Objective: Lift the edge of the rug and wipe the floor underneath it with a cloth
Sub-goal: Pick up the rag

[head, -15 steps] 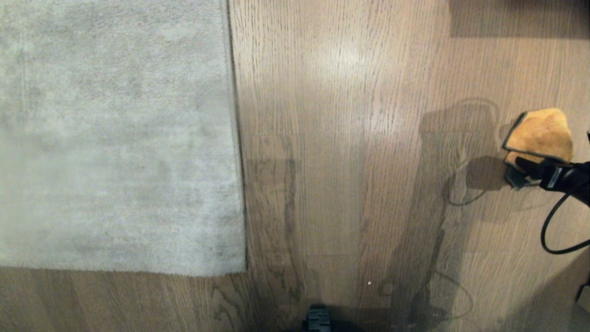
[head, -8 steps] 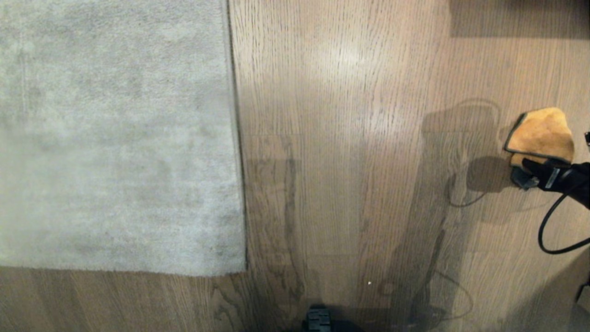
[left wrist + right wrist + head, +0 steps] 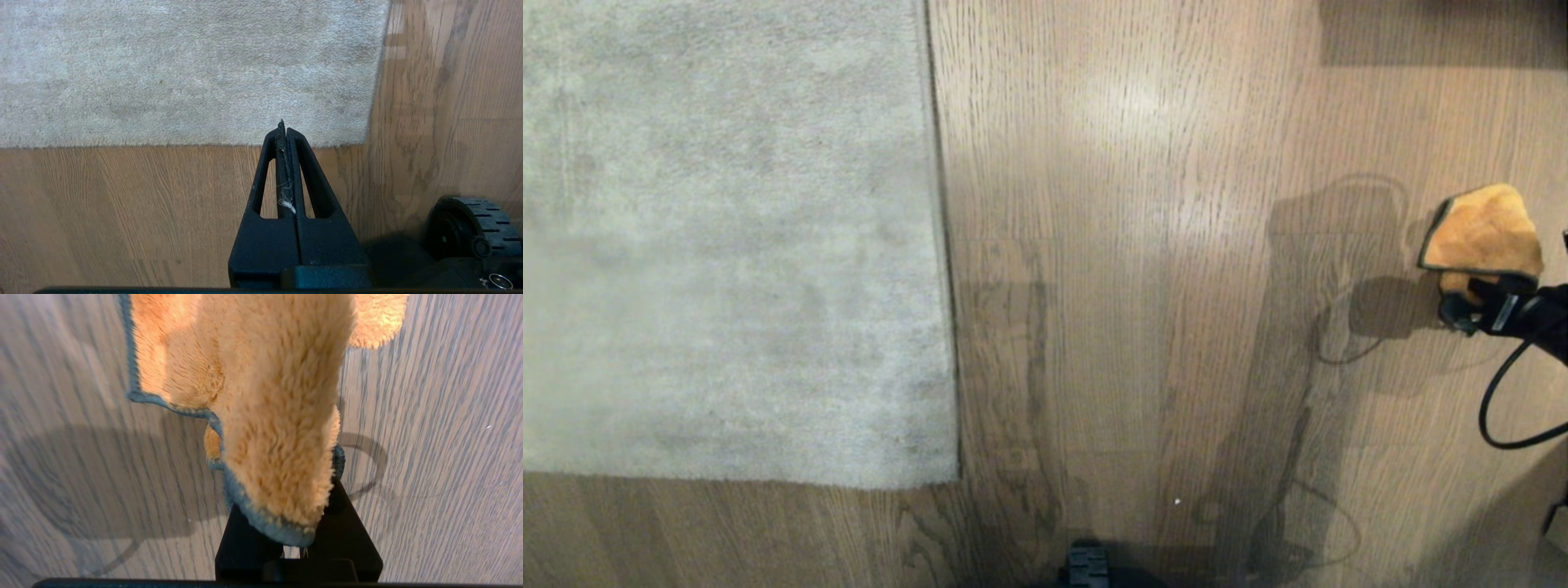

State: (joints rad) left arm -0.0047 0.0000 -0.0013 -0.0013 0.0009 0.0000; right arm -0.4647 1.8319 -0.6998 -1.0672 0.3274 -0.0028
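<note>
At the right edge of the head view, your right claw has closed over the last second onto the near fold of the cloth. A second ago its fingers stood wide around that fold; now they are narrow, and the right wrist view shows the cloth bunched between them, its grey-green trim lying across the claw body. The cloth has puckered and drawn slightly away from the spot where it lay flat, so judge the grip as taken. Most of the cloth appears to rest on the floor.

The rug lies flat, well apart from the cloth, on the left side of the head view. Its edge and near corner have not been raised. Your left claw, seen only in its own wrist view, is pinched shut on nothing and hovers near that corner.

Meaning for the task: the wiping tool is now secured; lifting the edge and wiping beneath it are both outstanding. Confirm the cloth comes up whole before carrying it across.
</note>
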